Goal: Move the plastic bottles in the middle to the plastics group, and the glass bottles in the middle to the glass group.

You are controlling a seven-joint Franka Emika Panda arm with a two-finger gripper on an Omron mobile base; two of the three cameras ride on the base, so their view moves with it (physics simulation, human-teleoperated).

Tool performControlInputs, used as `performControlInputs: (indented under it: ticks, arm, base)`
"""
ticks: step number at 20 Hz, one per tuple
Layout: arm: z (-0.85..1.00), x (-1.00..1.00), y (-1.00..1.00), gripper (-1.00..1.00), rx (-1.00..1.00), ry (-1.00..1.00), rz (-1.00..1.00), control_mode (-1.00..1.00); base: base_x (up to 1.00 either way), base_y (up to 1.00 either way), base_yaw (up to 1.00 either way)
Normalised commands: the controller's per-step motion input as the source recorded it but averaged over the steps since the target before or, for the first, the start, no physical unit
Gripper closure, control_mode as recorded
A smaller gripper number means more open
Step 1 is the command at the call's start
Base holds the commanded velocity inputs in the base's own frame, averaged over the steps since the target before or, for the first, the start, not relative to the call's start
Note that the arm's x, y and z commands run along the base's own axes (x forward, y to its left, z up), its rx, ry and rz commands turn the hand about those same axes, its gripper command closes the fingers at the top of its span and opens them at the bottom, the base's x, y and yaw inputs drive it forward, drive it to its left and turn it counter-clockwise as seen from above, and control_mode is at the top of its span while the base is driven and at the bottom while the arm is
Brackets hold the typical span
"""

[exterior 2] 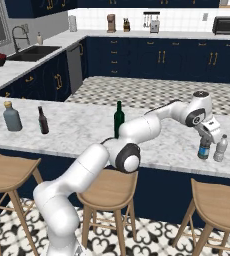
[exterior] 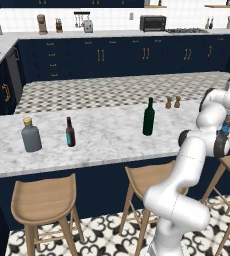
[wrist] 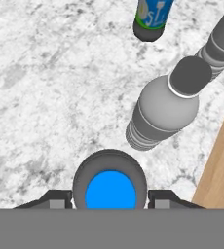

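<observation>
**Blue-capped bottle held at the plastics end of the counter**

You are looking at a long white marble counter (exterior 2: pixel 82 131) with wooden stools below. Your white arm reaches far right, so the bottle it carries is probably being delivered to the plastics group. The tall, slim dark green glass bottle (exterior 2: pixel 119 119) stands mid-counter, not yet sorted. At the far left sits the glass group: a squat grey flask with a tan stopper (exterior 2: pixel 11 117) and, just beside it, a small dark brown bottle with a blue label (exterior 2: pixel 43 120). Your two-finger gripper (exterior 2: pixel 205 138) has its fingers clamped either side of the blue-capped, blue-labelled plastic water bottle (wrist: pixel 110 187), near a clear-grey plastic bottle (wrist: pixel 163 111). Whether the held bottle touches the marble cannot be told.
</observation>
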Motion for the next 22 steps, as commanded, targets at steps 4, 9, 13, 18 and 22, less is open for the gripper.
performControlInputs:
  ticks: [4,9,13,18,22]
  arm:
    - [0.0,0.0,-0.01,-1.0,0.0,0.0,0.0,-1.0]
    - [0.01,0.0,0.0,-1.0,0.0,0.0,0.0,-1.0]
    - [0.21,-0.44,0.16,-1.0,0.0,0.0,0.0,-1.0]
    - [0.41,-0.62,0.6,-1.0,0.0,-0.02,0.01,-1.0]
    - [0.23,-0.73,0.73,-1.0,0.0,0.0,0.02,-1.0]
  base:
    - [0.0,0.0,0.0]
    - [0.0,0.0,0.0]
    - [0.0,0.0,0.0]
    - [0.0,0.0,0.0]
    - [0.0,0.0,0.0]
